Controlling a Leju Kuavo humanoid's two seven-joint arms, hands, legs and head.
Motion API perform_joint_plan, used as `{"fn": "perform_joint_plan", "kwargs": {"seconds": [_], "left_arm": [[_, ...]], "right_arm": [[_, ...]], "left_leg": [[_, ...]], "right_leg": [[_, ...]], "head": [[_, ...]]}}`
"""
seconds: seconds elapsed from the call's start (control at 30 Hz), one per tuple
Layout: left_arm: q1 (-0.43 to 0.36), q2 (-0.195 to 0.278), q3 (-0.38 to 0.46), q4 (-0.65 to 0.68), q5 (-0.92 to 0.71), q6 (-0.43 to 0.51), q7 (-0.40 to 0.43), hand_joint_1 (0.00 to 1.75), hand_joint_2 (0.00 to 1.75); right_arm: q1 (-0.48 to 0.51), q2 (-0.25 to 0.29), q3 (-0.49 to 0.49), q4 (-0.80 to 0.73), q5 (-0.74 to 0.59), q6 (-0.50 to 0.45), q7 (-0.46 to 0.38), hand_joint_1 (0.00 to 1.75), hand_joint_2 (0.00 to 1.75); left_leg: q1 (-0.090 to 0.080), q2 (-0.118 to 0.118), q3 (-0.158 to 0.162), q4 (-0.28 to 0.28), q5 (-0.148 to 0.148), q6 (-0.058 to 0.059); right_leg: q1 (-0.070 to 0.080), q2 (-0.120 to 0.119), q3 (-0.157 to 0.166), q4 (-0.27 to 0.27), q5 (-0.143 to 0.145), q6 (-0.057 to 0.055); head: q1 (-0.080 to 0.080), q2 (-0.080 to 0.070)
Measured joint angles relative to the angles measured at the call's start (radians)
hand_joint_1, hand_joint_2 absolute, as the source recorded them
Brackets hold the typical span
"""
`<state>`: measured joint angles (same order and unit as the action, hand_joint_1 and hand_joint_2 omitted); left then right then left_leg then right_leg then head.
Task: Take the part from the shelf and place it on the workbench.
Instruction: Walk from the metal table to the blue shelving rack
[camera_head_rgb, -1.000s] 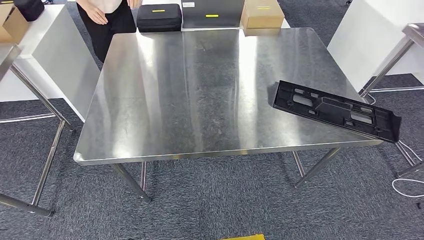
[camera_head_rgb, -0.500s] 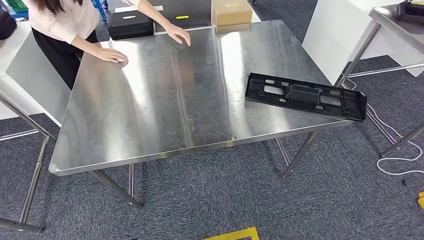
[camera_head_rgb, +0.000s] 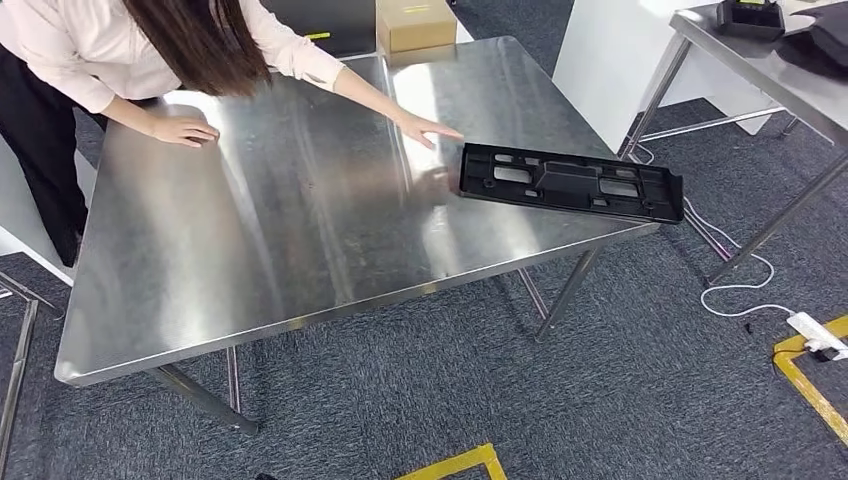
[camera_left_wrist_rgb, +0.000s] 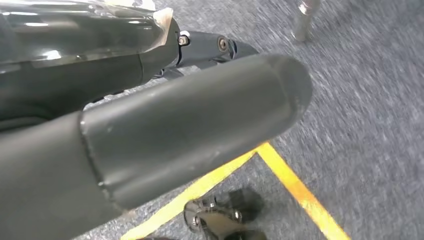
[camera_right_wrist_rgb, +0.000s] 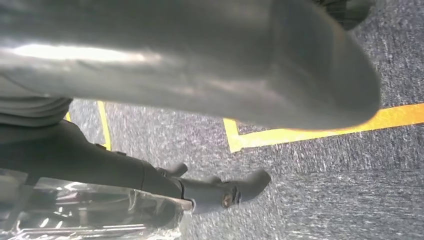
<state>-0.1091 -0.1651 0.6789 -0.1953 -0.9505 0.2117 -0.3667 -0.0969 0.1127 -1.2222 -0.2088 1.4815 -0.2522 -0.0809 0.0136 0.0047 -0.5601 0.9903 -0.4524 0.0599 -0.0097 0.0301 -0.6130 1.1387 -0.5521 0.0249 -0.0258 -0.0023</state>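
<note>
The long black plastic part with cut-outs (camera_head_rgb: 571, 183) lies flat at the right edge of the shiny steel desk (camera_head_rgb: 300, 230), a person's hand (camera_head_rgb: 430, 130) just beside its end. The left robot hand (camera_left_wrist_rgb: 165, 130) and right robot hand (camera_right_wrist_rgb: 210, 65) hang over grey carpet, well apart from the part, holding nothing; I cannot tell whether their fingers are spread.

A steel desk (camera_head_rgb: 250, 250) on thin metal legs stands on grey carpet (camera_head_rgb: 600, 400) marked with yellow tape (camera_head_rgb: 810, 385). A second steel table (camera_head_rgb: 770, 70) stands to the right, beside a white partition (camera_head_rgb: 600, 60). A white cable (camera_head_rgb: 740, 290) trails across the floor.
</note>
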Motion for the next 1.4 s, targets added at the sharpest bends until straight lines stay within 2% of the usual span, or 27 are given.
{"fn": "perform_joint_plan", "kwargs": {"seconds": [0.07, 0.1, 0.13, 0.17, 0.23, 0.3, 0.37, 0.4, 0.47, 0.53, 0.57, 0.6, 0.63, 0.67, 0.73, 0.8, 0.83, 0.9, 0.97, 1.03, 1.1, 1.13, 1.17, 1.2, 1.27, 1.33, 1.4], "left_arm": [[0.001, -0.001, 0.0, 0.0, 0.0, 0.0, 0.0, 0.0, 0.0], [0.001, -0.001, 0.0, 0.0, 0.001, 0.0, 0.0, 0.0, 0.0], [0.001, -0.002, 0.0, 0.0, 0.001, 0.0, 0.0, 0.0, 0.0], [0.001, -0.002, 0.0, 0.0, 0.001, 0.0, 0.0, 0.0, 0.0], [0.001, -0.003, 0.0, 0.0, 0.001, 0.0, 0.0, 0.0, 0.0], [0.002, -0.004, 0.0, 0.0, 0.001, 0.0, 0.0, 0.0, 0.0], [0.001, -0.004, 0.0, 0.0, 0.003, 0.0, 0.0, 0.0, 0.0], [0.0, -0.005, 0.0, 0.0, 0.003, 0.0, 0.0, 0.0, 0.0], [0.001, -0.005, 0.0, 0.0, 0.004, 0.001, 0.0, 0.0, 0.0], [0.004, -0.005, 0.0, 0.0, 0.004, 0.001, 0.0, 0.0, 0.0], [0.006, -0.005, 0.0, 0.0, 0.004, 0.001, 0.0, 0.0, 0.0], [0.007, -0.005, 0.0, 0.0, 0.004, 0.001, 0.0, 0.0, 0.0], [0.008, -0.005, 0.0, 0.0, 0.004, 0.001, 0.0, 0.0, 0.0], [0.008, -0.005, 0.0, 0.0, 0.004, 0.001, 0.0, 0.0, 0.0], [0.008, -0.005, 0.0, 0.0, 0.004, 0.001, 0.0, 0.0, 0.0], [0.007, -0.004, 0.0, 0.0, 0.004, 0.001, 0.0, 0.0, 0.0], [0.006, -0.004, 0.0, 0.0, 0.004, 0.001, 0.0, 0.0, 0.0], [0.005, -0.005, 0.0, 0.0, 0.004, 0.001, 0.0, 0.0, 0.0], [0.004, -0.007, 0.001, 0.0, 0.004, 0.001, 0.0, 0.0, 0.0], [0.006, -0.007, 0.001, 0.0, 0.004, 0.001, 0.0, 0.0, 0.0], [0.007, -0.007, 0.001, 0.0, 0.004, 0.001, 0.0, 0.0, 0.0], [0.007, -0.007, 0.001, 0.0, 0.004, 0.001, 0.0, 0.0, 0.0], [0.007, -0.008, 0.001, 0.0, 0.004, 0.001, 0.0, 0.0, 0.0], [0.006, -0.008, 0.001, 0.0, 0.004, 0.001, 0.0, 0.0, 0.0], [0.006, -0.009, 0.001, 0.0, 0.004, 0.001, 0.0, 0.0, 0.0], [0.006, -0.01, 0.001, 0.0, 0.004, 0.001, 0.0, 0.0, 0.0], [0.005, -0.01, 0.001, 0.0, 0.004, 0.001, 0.001, 0.0, 0.0]], "right_arm": [[0.0, -0.001, 0.0, 0.0, 0.001, 0.0, 0.0, 0.0, 0.0], [0.002, -0.001, 0.0, 0.0, 0.002, 0.0, -0.001, 0.0, 0.0], [0.003, -0.002, 0.0, 0.0, 0.002, 0.0, -0.001, 0.0, 0.0], [0.004, -0.004, 0.0, 0.0, 0.002, 0.0, -0.001, 0.0, 0.0], [0.002, -0.006, 0.0, 0.0, 0.002, 0.0, 0.0, 0.0, 0.0], [-0.001, -0.007, 0.0, 0.0, 0.002, 0.0, 0.002, 0.0, 0.0], [0.001, -0.007, 0.0, 0.0, 0.002, 0.0, 0.005, 0.0, 0.0], [0.002, -0.008, 0.0, 0.0, 0.002, 0.0, 0.006, 0.0, 0.0], [0.003, -0.008, 0.0, 0.0, 0.003, 0.001, 0.008, 0.0, 0.0], [0.001, -0.008, 0.0, 0.0, 0.004, 0.001, 0.008, 0.0, 0.0], [0.001, -0.008, 0.0, 0.0, 0.004, 0.001, 0.008, 0.0, 0.0], [0.002, -0.008, 0.001, 0.0, 0.004, 0.001, 0.008, 0.0, 0.0], [0.003, -0.008, 0.001, 0.0, 0.004, 0.001, 0.008, 0.0, 0.0], [0.004, -0.008, 0.001, 0.0, 0.004, 0.001, 0.008, 0.0, 0.0], [0.003, -0.008, 0.001, 0.001, 0.004, 0.002, 0.008, 0.0, 0.0], [0.001, -0.007, 0.001, 0.001, 0.005, 0.002, 0.008, 0.0, 0.0], [0.0, -0.007, 0.001, 0.001, 0.005, 0.002, 0.008, 0.0, 0.0], [0.002, -0.008, 0.001, 0.001, 0.005, 0.002, 0.008, 0.0, 0.0], [0.003, -0.009, 0.001, 0.001, 0.005, 0.002, 0.008, 0.0, 0.0], [0.001, -0.008, 0.001, 0.002, 0.005, 0.002, 0.008, 0.0, 0.0], [0.001, -0.009, 0.001, 0.002, 0.005, 0.002, 0.008, 0.0, 0.0], [0.002, -0.009, 0.001, 0.002, 0.005, 0.002, 0.008, 0.0, 0.0], [0.004, -0.01, 0.001, 0.002, 0.005, 0.002, 0.008, 0.0, 0.0], [0.004, -0.011, 0.001, 0.002, 0.005, 0.002, 0.008, 0.0, 0.0], [0.001, -0.012, 0.001, 0.002, 0.005, 0.002, 0.008, 0.0, 0.0], [-0.001, -0.011, 0.001, 0.002, 0.005, 0.003, 0.008, 0.0, 0.0], [0.001, -0.012, 0.001, 0.002, 0.004, 0.004, 0.008, 0.0, 0.0]], "left_leg": [[-0.002, 0.024, -0.002, 0.0, 0.0, 0.001], [-0.003, 0.036, -0.002, 0.0, -0.001, 0.001], [-0.002, 0.047, -0.003, 0.001, -0.001, 0.0], [-0.002, 0.057, -0.002, 0.001, -0.002, -0.002], [-0.006, 0.077, 0.002, 0.006, -0.007, -0.011], [-0.011, 0.096, 0.008, 0.011, -0.014, -0.024], [-0.009, 0.115, 0.014, 0.011, -0.018, -0.036], [-0.005, 0.11, 0.014, 0.016, -0.024, -0.041], [0.002, 0.065, -0.008, 0.076, -0.072, -0.052], [0.005, 0.013, -0.062, 0.204, -0.145, -0.057], [0.006, 0.003, -0.089, 0.262, -0.168, -0.058], [0.006, -0.001, -0.104, 0.295, -0.172, -0.057], [0.006, -0.004, -0.103, 0.29, -0.156, -0.055], [0.006, -0.009, -0.083, 0.247, -0.123, -0.052], [0.007, -0.051, -0.02, 0.112, -0.053, -0.041], [0.007, -0.089, 0.016, 0.031, -0.028, -0.033], [0.004, -0.093, 0.018, 0.022, -0.03, -0.03], [0.0, -0.068, 0.02, 0.013, -0.025, -0.022], [0.001, -0.039, 0.024, -0.002, -0.016, -0.008], [0.0, -0.005, 0.025, -0.008, -0.012, -0.001], [-0.004, 0.028, 0.023, -0.008, -0.013, -0.001], [-0.005, 0.042, 0.023, -0.008, -0.013, -0.001], [-0.005, 0.056, 0.023, -0.007, -0.013, -0.002], [-0.005, 0.069, 0.025, -0.007, -0.014, -0.003], [-0.01, 0.092, 0.029, -0.005, -0.018, -0.011], [-0.014, 0.11, 0.033, -0.002, -0.021, -0.021], [-0.011, 0.124, 0.035, -0.001, -0.021, -0.031]], "right_leg": [[-0.003, -0.014, -0.057, 0.112, -0.044, 0.003], [-0.005, -0.017, -0.065, 0.131, -0.046, 0.009], [-0.007, -0.022, -0.053, 0.11, -0.032, 0.018], [-0.009, -0.033, -0.023, 0.054, -0.008, 0.028], [-0.012, -0.079, 0.05, -0.084, 0.043, 0.038], [-0.008, -0.101, 0.078, -0.146, 0.066, 0.027], [-0.007, -0.078, 0.076, -0.147, 0.072, 0.011], [-0.01, -0.067, 0.078, -0.148, 0.075, 0.005], [-0.018, -0.045, 0.081, -0.15, 0.083, -0.01], [-0.017, -0.022, 0.077, -0.149, 0.087, -0.018], [-0.015, -0.009, 0.076, -0.149, 0.088, -0.019], [-0.014, 0.004, 0.076, -0.149, 0.088, -0.019], [-0.013, 0.018, 0.077, -0.149, 0.088, -0.019], [-0.012, 0.032, 0.079, -0.149, 0.088, -0.019], [-0.01, 0.06, 0.081, -0.148, 0.089, -0.017], [-0.009, 0.082, 0.073, -0.146, 0.091, -0.009], [-0.01, 0.093, 0.067, -0.147, 0.094, -0.003], [-0.013, 0.103, 0.054, -0.148, 0.098, 0.012], [-0.009, 0.058, 0.023, -0.099, 0.074, 0.014], [-0.006, 0.0, -0.041, 0.027, 0.018, 0.008], [-0.006, -0.017, -0.092, 0.133, -0.017, 0.011], [-0.007, -0.02, -0.089, 0.136, -0.012, 0.016], [-0.008, -0.027, -0.063, 0.094, 0.007, 0.024], [-0.009, -0.044, -0.018, 0.017, 0.034, 0.031], [-0.005, -0.087, 0.058, -0.119, 0.078, 0.03], [0.001, -0.099, 0.072, -0.157, 0.092, 0.018], [-0.002, -0.078, 0.068, -0.157, 0.1, 0.006]], "head": [[0.002, 0.0], [0.002, 0.0], [0.002, 0.0], [0.002, 0.0], [0.003, 0.0], [0.002, 0.0], [0.001, 0.0], [0.001, 0.0], [-0.001, 0.0], [-0.002, 0.0], [-0.002, 0.0], [-0.002, 0.0], [-0.002, 0.0], [-0.002, 0.0], [-0.001, 0.0], [-0.001, 0.0], [-0.001, 0.0], [-0.001, 0.0], [0.002, 0.0], [0.006, 0.0], [0.007, 0.0], [0.007, 0.0], [0.008, 0.0], [0.008, 0.0], [0.008, 0.0], [0.006, 0.0], [0.006, 0.0]]}}
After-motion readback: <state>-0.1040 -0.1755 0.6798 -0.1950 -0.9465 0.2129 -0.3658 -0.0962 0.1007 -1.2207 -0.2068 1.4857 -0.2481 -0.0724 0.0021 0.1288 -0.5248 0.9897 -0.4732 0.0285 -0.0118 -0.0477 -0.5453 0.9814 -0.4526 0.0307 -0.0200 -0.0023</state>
